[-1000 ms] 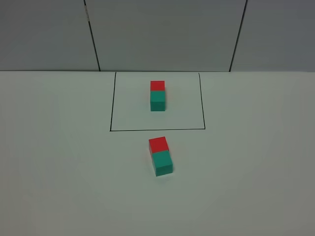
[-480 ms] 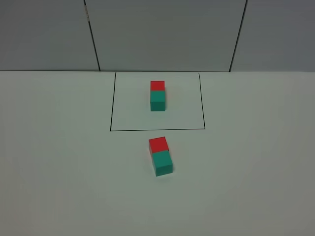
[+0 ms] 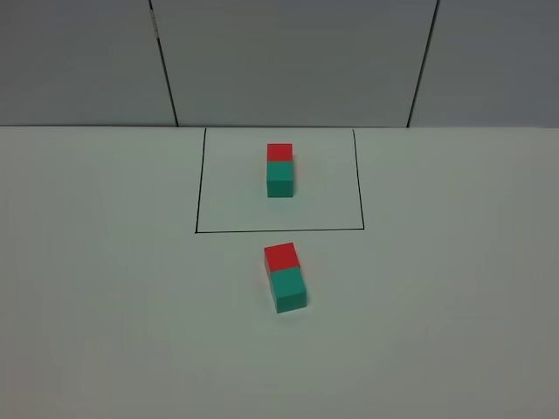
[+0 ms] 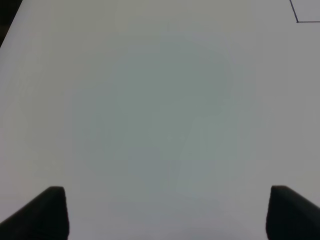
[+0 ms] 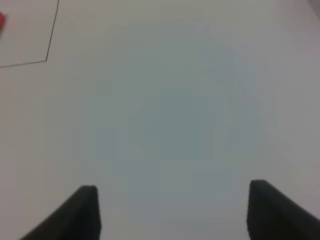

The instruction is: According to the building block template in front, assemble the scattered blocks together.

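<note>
The building block template, a red cube (image 3: 279, 152) joined to a teal cube (image 3: 279, 178), sits inside a black drawn rectangle (image 3: 279, 230) at the back of the table. In front of the rectangle lie the scattered blocks, touching: a red cube (image 3: 281, 257) behind a teal cube (image 3: 288, 290), the pair turned slightly. Neither arm shows in the exterior high view. My left gripper (image 4: 162, 212) stands open over bare table. My right gripper (image 5: 172, 210) is also open with nothing between its fingers. A red sliver (image 5: 1, 21) shows at the right wrist view's edge.
The white table (image 3: 105, 288) ends at a grey panelled wall (image 3: 288, 61) behind the rectangle. A corner of the drawn rectangle (image 4: 297, 21) shows in the left wrist view, another corner (image 5: 47, 60) in the right wrist view.
</note>
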Robot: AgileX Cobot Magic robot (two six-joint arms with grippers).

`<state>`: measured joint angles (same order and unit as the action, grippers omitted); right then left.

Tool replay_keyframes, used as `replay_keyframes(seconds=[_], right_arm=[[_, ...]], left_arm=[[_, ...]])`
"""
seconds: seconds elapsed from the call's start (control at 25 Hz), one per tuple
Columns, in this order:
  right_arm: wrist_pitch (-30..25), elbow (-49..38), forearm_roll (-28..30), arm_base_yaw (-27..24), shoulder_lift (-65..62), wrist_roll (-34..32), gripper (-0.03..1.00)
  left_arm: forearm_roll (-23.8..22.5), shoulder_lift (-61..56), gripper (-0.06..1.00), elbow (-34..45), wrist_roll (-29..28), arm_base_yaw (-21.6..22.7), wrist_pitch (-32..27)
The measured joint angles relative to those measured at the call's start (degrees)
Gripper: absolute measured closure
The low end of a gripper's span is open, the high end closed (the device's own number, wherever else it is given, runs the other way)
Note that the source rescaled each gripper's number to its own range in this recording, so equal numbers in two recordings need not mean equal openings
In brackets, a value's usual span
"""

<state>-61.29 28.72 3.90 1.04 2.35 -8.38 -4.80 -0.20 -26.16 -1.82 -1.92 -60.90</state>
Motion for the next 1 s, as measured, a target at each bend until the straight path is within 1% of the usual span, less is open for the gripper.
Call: replay_keyframes(seconds=[0.4,0.64,1.0], right_arm=[[0.0,0.0,0.0,-0.05,0.0,0.38,0.38],[0.0,0.0,-1.19,-0.05,0.0,3.03,0.38],[0.0,0.0,-2.6,-0.05,0.0,5.06,0.38]], left_arm=[[0.0,0.0,0.15,0.0,0.0,0.0,0.0],[0.0,0.0,0.15,0.0,0.0,0.0,0.0],[0.0,0.0,0.15,0.0,0.0,0.0,0.0]])
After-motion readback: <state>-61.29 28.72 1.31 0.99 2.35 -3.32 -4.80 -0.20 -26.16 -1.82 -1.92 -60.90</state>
